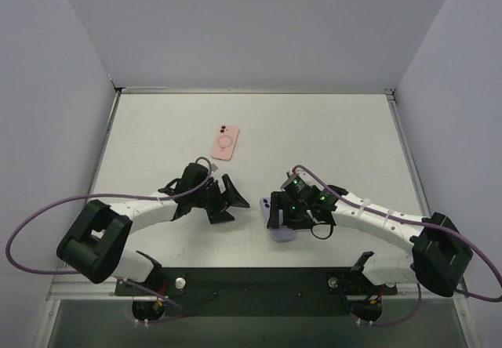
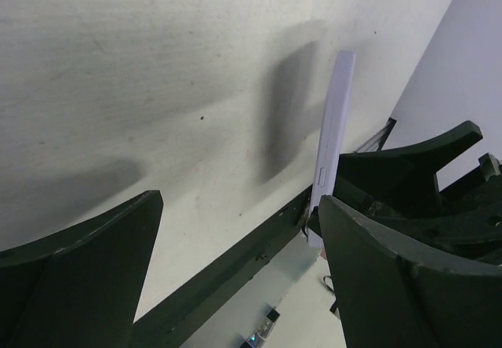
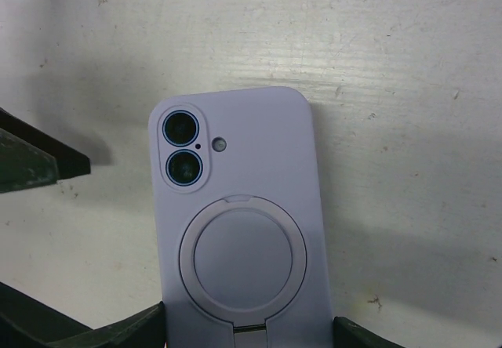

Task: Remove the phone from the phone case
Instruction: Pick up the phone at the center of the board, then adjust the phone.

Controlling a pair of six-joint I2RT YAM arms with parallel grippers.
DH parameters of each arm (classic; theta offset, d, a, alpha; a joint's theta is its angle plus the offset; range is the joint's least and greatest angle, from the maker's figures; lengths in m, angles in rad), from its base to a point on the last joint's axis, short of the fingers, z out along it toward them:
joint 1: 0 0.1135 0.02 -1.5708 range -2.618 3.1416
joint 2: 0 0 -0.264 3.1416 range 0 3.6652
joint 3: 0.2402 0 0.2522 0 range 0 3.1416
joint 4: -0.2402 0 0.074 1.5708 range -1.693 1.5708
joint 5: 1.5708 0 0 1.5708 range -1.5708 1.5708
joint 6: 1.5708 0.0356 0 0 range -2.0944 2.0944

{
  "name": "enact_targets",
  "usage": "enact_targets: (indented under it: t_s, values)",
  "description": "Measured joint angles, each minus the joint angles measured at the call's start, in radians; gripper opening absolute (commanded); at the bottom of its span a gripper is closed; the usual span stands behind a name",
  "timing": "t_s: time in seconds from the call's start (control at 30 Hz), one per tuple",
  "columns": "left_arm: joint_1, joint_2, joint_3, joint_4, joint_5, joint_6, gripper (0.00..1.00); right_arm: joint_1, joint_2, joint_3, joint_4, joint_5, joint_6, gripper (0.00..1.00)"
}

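No lettering, brand, number or sign can be read anywhere: none on the back of the lavender phone case (image 3: 235,222), none on the pink phone case (image 1: 225,143) at eleven o'clock from it.

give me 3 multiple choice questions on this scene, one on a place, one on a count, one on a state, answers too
1. Where is the pink case?
A) lying on the table, beyond the left gripper
B) on the arm bases
C) leaning on the back wall

2. How many camera lenses show on the lavender cased phone?
A) one
B) two
C) three

3. How do the left gripper's jaws stand?
A) shut on the pink case
B) shut on nothing
C) open, empty

Answers:
1 A, it lies flat, apart from both arms.
2 B, two stacked lenses show in the right wrist view.
3 C, bare table shows between its wide-spread fingers.
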Motion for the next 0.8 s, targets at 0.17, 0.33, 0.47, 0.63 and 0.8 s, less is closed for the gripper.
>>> enact_targets:
  t_s: [0.17, 0.33, 0.47, 0.63, 0.8]
  values:
    - [-0.088, 0.094, -0.036, 0.207, 0.026, -0.115, 0.92, -0.001, 0.000, -0.006, 0.008, -0.027, 0.003, 0.00]
    - [-0.134, 0.195, -0.070, 0.420, 0.044, -0.235, 0.89, 0.007, 0.000, -0.006, 0.009, -0.038, 0.003, 0.00]
    - [-0.156, 0.271, -0.063, 0.539, 0.048, -0.302, 0.85, 0.016, 0.000, -0.006, 0.009, -0.039, 0.003, 0.00]
    - [-0.182, 0.354, -0.034, 0.640, 0.053, -0.362, 0.75, 0.027, 0.000, -0.006, 0.009, -0.037, 0.004, 0.00]
    - [-0.206, 0.407, 0.002, 0.676, 0.055, -0.397, 0.51, 0.035, 0.000, -0.006, 0.009, -0.038, 0.006, 0.00]
